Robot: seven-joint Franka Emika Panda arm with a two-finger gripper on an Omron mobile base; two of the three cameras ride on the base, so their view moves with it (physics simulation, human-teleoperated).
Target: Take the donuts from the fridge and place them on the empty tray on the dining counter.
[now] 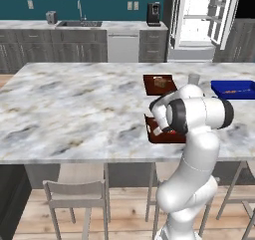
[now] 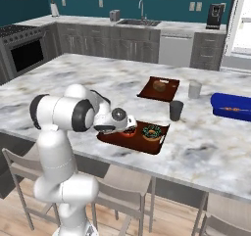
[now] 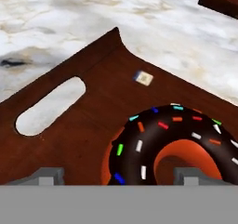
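Note:
A reddish-brown tray (image 2: 156, 146) lies near the front edge of the dining counter (image 2: 73, 83); part of it shows beside the arm (image 1: 155, 138). Two donuts rest in it. One with dark icing and coloured sprinkles over an orange body (image 3: 139, 139) lies right below my gripper (image 3: 117, 175), reddish from the side (image 2: 130, 131). The other, dark with sprinkles (image 2: 152, 131), sits to its right. My gripper (image 2: 123, 127) hovers low over the tray's left half with its fingertips (image 3: 46, 175) wide apart, open and holding nothing. The fridge (image 1: 204, 20) stands open at the back.
Further back on the counter lies a twin brown tray with a tan block (image 2: 159, 88). A bright blue tray (image 2: 233, 106) is at the right. A grey cup (image 2: 195, 89) and a dark cup (image 2: 176, 110) stand between them. Stools (image 1: 74, 194) line the counter's near side.

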